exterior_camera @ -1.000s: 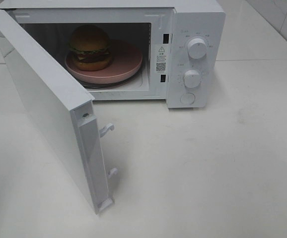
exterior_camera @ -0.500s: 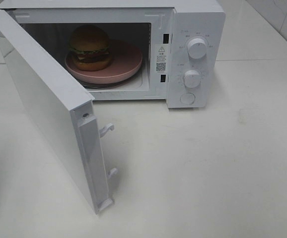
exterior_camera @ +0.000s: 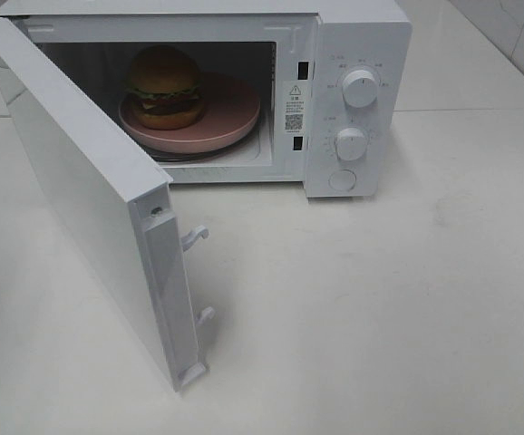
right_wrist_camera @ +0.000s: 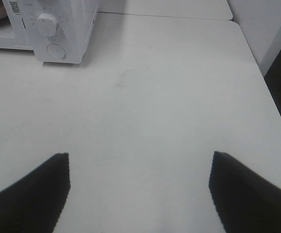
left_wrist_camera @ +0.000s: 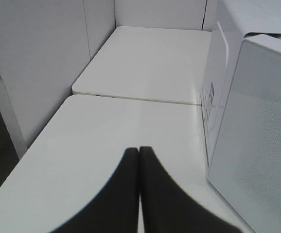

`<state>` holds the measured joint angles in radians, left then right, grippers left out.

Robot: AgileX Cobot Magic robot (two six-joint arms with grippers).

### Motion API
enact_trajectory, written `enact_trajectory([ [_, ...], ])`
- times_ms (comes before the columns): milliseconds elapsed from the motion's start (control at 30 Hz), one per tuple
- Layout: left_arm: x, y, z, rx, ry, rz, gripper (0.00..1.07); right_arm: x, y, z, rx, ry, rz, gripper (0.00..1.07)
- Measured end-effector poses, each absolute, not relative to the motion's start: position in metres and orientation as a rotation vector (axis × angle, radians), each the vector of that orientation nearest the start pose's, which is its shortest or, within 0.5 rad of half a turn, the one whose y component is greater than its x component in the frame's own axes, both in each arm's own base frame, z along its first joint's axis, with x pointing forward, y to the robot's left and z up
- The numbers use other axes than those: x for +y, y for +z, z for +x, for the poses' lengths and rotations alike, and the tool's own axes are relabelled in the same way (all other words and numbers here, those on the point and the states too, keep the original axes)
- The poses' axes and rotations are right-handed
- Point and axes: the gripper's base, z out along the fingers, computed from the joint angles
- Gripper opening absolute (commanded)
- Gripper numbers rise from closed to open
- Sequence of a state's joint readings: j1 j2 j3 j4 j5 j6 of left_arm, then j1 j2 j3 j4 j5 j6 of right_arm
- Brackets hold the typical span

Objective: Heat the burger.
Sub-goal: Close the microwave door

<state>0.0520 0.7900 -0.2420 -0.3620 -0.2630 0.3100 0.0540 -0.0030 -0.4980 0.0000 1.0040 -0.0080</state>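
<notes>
The burger [exterior_camera: 163,86] sits inside the microwave [exterior_camera: 371,45], whose door [exterior_camera: 72,181] is not yet shut, with the left end effector [left_wrist_camera: 139,150] closed on nothing and the right end effector [right_wrist_camera: 140,154] spread open.

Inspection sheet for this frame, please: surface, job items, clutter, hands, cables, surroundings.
Surface: white table, bare in front of the microwave.
Job's things: burger on a pink plate inside the microwave; door stands wide open.
Clutter: nothing seen.
Hands: left hand shut, empty, above the table near the open door; right hand open, empty, above the table.
Cables: nothing seen.
Surroundings: white wall panels.
</notes>
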Motion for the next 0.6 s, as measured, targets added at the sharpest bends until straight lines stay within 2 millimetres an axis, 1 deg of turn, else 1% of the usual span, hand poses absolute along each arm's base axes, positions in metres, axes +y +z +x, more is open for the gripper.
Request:
enact_trajectory([
  [133, 0.015, 0.237, 0.159, 1.772, 0.079, -0.14, 0.0, 0.0, 0.281, -0.003, 1.986, 0.03, -0.062, 0.76],
  [200, 0.011, 0.23, 0.17, 1.774, 0.021, -0.102, 0.0, 0.0, 0.281, -0.003, 1.986, 0.03, -0.062, 0.76],
  [300, 0.008, 0.229, 0.173, 1.773, 0.001, -0.08, 0.0, 0.0, 0.281, -0.003, 1.986, 0.03, -0.062, 0.76],
  [333, 0.003, 0.226, 0.178, 1.769, -0.031, -0.008, 0.0, 0.0, 0.281, -0.003, 1.986, 0.03, -0.062, 0.76],
  [400, 0.0, 0.223, 0.181, 1.77, -0.051, 0.024, 0.0, 0.0, 0.281, -0.003, 1.986, 0.03, -0.062, 0.76],
  [467, -0.007, 0.214, 0.19, 1.771, -0.122, 0.104, 0.0, 0.0, 0.281, -0.003, 1.986, 0.03, -0.062, 0.76],
  [600, -0.012, 0.209, 0.196, 1.761, -0.164, 0.143, 0.0, 0.0, 0.281, -0.003, 1.986, 0.03, -0.062, 0.76],
])
